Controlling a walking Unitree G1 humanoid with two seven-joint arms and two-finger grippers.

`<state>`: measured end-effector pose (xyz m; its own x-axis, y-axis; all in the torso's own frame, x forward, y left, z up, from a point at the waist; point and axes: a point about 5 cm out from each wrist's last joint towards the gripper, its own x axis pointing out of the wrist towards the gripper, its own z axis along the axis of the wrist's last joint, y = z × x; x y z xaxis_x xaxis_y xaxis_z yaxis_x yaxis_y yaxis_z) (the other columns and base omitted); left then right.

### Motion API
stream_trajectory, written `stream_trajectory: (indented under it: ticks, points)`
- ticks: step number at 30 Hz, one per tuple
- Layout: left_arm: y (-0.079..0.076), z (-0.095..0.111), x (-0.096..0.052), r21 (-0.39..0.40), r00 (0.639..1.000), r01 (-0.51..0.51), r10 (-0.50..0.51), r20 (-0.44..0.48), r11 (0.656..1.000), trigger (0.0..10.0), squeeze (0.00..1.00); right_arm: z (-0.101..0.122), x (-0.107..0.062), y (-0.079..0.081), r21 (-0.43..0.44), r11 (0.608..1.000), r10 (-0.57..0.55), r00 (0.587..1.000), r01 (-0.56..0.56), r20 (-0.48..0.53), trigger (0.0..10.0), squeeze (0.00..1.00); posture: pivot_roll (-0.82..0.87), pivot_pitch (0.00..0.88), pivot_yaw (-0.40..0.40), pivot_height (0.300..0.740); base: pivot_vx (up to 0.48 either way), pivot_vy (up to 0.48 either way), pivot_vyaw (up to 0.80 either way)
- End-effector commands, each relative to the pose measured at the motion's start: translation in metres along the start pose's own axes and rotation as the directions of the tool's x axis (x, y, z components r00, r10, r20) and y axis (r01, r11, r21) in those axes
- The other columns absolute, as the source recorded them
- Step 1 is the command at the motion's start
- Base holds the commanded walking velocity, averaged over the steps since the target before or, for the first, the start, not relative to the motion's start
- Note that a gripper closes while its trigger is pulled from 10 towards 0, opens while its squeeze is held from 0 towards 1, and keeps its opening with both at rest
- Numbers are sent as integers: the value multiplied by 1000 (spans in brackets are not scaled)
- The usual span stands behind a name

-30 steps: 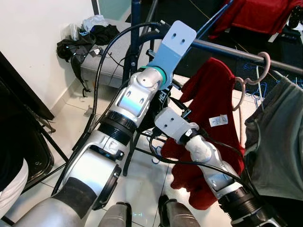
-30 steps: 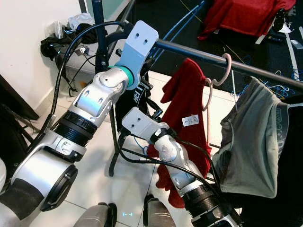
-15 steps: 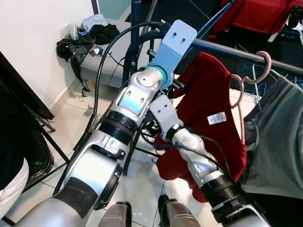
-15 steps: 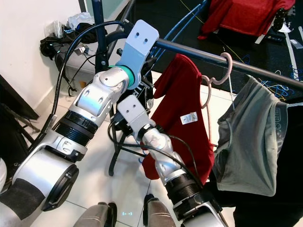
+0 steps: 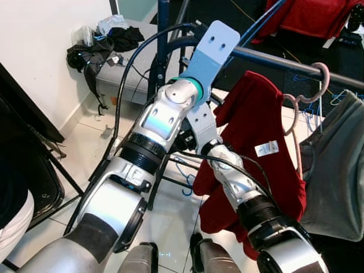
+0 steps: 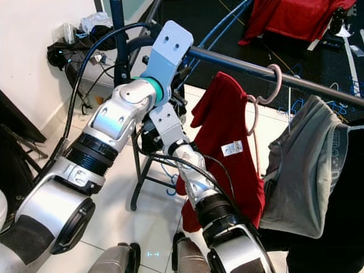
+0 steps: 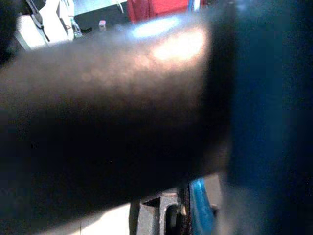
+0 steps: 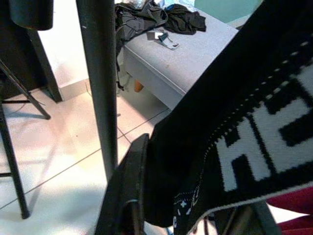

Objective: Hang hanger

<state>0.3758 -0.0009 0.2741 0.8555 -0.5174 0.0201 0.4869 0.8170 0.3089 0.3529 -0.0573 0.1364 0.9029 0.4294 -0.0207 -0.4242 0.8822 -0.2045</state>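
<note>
2 silver arms [image 5: 153, 122], black joint rings, teal wrist band [image 5: 196, 88], black cables.

Rail [image 6: 318, 85] bare between left wrist plate [image 6: 169, 50] and pink hook [image 6: 276, 79]; passable there. Beyond hook: grey garment [image 6: 307, 170] blocks. Red cloth [image 6: 230, 153] hangs just beside right arm [image 6: 196, 187]. Black cloth [image 8: 234, 122] against right gripper [image 8: 195, 215]; post [image 8: 102, 83] near, open tile floor [image 8: 63, 147] past it.
</note>
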Motion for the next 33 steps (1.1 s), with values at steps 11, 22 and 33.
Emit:
stream_trajectory:
  ticks: [11, 22, 33]
  points:
    - [-1, 0, -3, 17, 1000, 11, -12, 27, 1000, 10000, 0, -2, 2, 7, 25, 999, 44, 999, -44, 19, 0, 0, 22, 131, 37, 740, 0, 0, 0]
    - [-6, 1, -20, 43, 990, 69, -74, 121, 997, 10000, 1000, 0, 0, 7, 53, 998, 35, 998, -37, 49, 0, 0, 17, 134, 35, 740, 0, 0, 0]
    - [-5, -18, -83, 2, 974, 166, -164, 158, 986, 10000, 0, -2, -6, 15, 23, 990, 138, 989, -139, 44, 0, 0, 28, 156, 34, 740, 0, 0, 0]
